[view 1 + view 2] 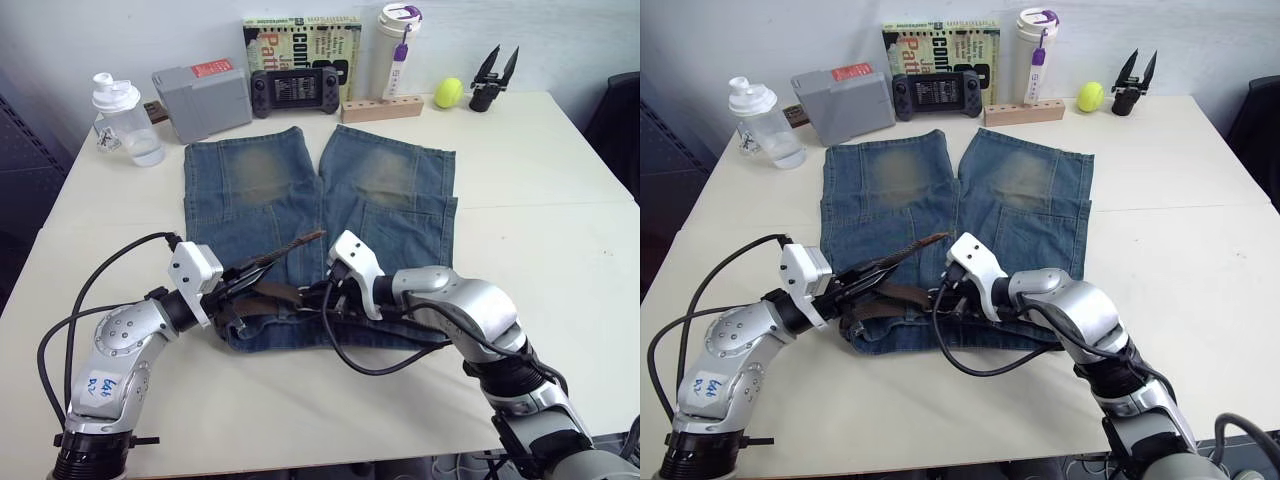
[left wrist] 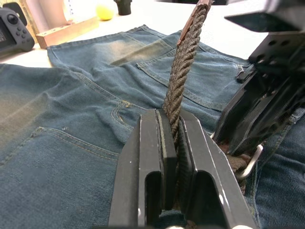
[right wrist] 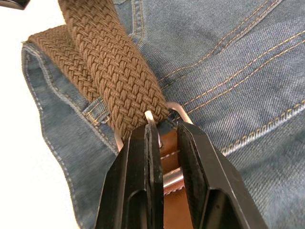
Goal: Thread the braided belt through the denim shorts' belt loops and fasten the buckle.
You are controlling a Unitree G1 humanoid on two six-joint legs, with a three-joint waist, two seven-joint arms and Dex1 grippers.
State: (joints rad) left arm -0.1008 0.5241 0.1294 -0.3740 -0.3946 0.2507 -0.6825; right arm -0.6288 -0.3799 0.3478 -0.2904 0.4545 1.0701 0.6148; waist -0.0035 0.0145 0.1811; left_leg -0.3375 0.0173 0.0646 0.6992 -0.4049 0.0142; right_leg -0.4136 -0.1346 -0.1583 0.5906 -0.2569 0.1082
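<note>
Two end effectors grip one braided belt on one denim shorts.

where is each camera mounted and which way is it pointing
Left and right eye views: on the head, looking forward and down at the table, both arms showing.
Left wrist view: along the left gripper, shut on the braided belt.
Right wrist view: along the right gripper, fingers at the buckle.
All share the denim shorts.
</note>
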